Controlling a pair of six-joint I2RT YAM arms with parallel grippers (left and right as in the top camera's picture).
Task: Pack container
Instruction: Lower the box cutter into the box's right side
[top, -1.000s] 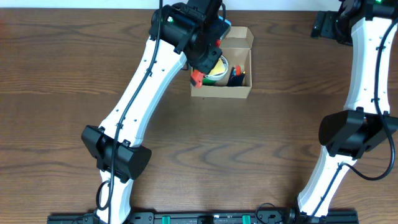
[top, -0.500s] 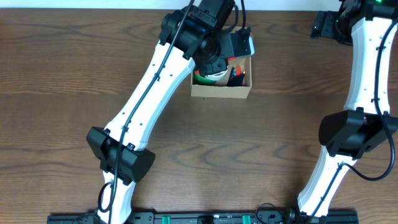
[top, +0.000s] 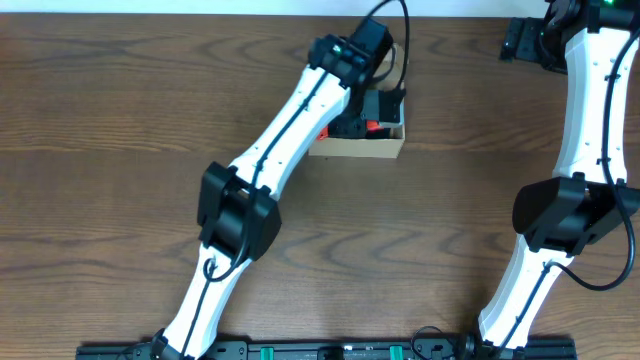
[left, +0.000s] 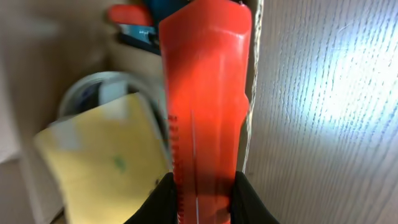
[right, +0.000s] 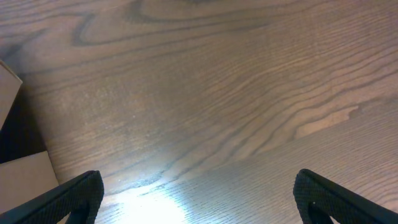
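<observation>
Pinching a long orange-red plastic tool (left: 205, 93) between the narrowly set fingers of the left gripper (left: 202, 193), hanging it over the edge of the small tan cardboard box (top: 365, 149) sitting at twelve o'clock on the dark wooden table (top: 100, 150). Showing, at the tool's nine o'clock inside the box, a yellow paper notepad (left: 106, 162) lying over a blurred grey ring (left: 87, 93). Holding the right gripper (right: 200, 196) spread wide, gripping nothing, above the wood near one o'clock.

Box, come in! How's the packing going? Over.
Left gripper shut on orange tool, over the box. Right gripper open, far off. Yellow notepad inside. Nothing blocking.
</observation>
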